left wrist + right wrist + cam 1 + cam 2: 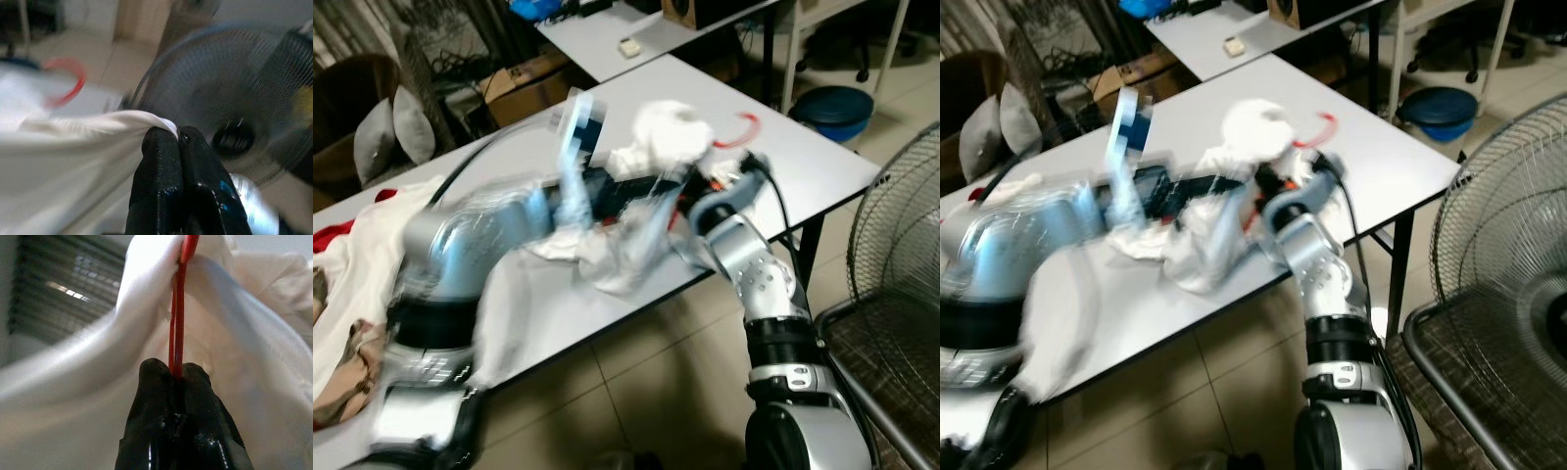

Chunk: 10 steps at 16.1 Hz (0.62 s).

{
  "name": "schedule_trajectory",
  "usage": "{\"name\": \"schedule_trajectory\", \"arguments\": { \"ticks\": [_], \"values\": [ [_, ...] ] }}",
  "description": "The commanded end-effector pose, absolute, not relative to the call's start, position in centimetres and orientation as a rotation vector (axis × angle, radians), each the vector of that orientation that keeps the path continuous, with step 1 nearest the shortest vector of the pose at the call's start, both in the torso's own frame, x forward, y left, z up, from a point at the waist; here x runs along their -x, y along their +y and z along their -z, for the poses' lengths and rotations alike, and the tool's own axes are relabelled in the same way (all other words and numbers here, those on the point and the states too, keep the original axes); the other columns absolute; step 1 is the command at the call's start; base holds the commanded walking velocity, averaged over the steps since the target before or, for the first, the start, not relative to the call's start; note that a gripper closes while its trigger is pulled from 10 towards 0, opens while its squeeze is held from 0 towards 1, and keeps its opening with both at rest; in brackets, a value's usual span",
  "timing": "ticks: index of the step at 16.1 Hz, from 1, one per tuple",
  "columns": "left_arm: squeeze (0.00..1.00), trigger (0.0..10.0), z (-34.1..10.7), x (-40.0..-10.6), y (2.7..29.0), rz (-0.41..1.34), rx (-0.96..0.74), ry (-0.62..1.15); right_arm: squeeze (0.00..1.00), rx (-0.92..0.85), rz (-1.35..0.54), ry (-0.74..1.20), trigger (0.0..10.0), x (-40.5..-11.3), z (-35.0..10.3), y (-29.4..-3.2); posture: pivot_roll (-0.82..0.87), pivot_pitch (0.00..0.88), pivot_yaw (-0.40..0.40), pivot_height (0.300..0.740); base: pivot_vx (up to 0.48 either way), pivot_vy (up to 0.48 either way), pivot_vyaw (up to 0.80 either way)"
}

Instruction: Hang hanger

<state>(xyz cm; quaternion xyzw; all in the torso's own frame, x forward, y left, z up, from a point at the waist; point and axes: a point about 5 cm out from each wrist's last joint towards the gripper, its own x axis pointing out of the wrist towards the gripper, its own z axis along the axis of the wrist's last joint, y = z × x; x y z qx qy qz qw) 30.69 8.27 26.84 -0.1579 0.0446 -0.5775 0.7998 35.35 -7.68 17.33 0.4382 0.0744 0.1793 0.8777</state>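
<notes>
right pincer [177,373] clamps red hanger [179,313] | left pincer [178,137] pinches white garment [63,152] hem

Bare table [822,162] lies open right of the bunched white garment [636,220], while clothes [342,294] crowd the left end, a fan [901,255] stands close off the right edge, and boxes [524,78] sit behind.

no readable text, labels or numbers, frames motion-blurred
</notes>
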Motion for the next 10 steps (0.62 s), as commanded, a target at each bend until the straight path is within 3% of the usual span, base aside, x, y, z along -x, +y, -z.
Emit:
{"name": "schedule_trajectory", "arguments": {
  "ticks": [1,2,4,5,6,7,10],
  "values": [
    [0.0,0.8,-26.8,-31.2,9.2,1.181,0.358,0.087,0.0,-0.952,-0.424,0.205,10.0,-34.2,-16.6,-5.7,-0.04,0.037,0.313,0.74,0.0,0.0,0.0],
    [0.0,10.0,-26.2,-31.9,9.1,1.101,0.247,0.093,0.0,-0.936,-0.414,0.213,10.0,-33.3,-16.4,-7.0,-0.07,0.036,0.318,0.74,0.0,0.0,0.0],
    [0.0,10.0,-24.6,-33.4,9.9,0.938,-0.02,0.111,0.0,-0.931,-0.406,0.208,10.0,-31.8,-16.5,-9.5,-0.14,0.036,0.315,0.74,0.0,0.0,0.0],
    [0.0,10.0,-24.7,-33.5,10.2,0.934,-0.049,0.111,0.0,-0.919,-0.424,0.213,10.0,-30.9,-16.5,-10.3,-0.14,0.036,0.308,0.74,0.0,0.0,0.0],
    [0.71,10.0,-25.1,-33.3,10.4,0.943,-0.028,0.118,0.0,-0.911,-0.434,0.221,10.0,-30.2,-16.4,-10.8,-0.15,0.031,0.303,0.74,0.0,0.0,0.0],
    [1.0,10.0,-25.4,-33.4,10.7,0.937,-0.024,0.115,0.0,-0.909,-0.436,0.232,10.0,-29.9,-16.1,-10.9,-0.16,0.025,0.307,0.74,0.0,0.0,0.0],
    [1.0,10.0,-25.1,-32.0,10.4,1.1,-0.058,0.15,0.0,-0.885,-0.407,0.253,10.0,-29.4,-15.7,-11.4,-0.18,0.024,0.317,0.74,0.0,0.0,0.0]
  ]
}}
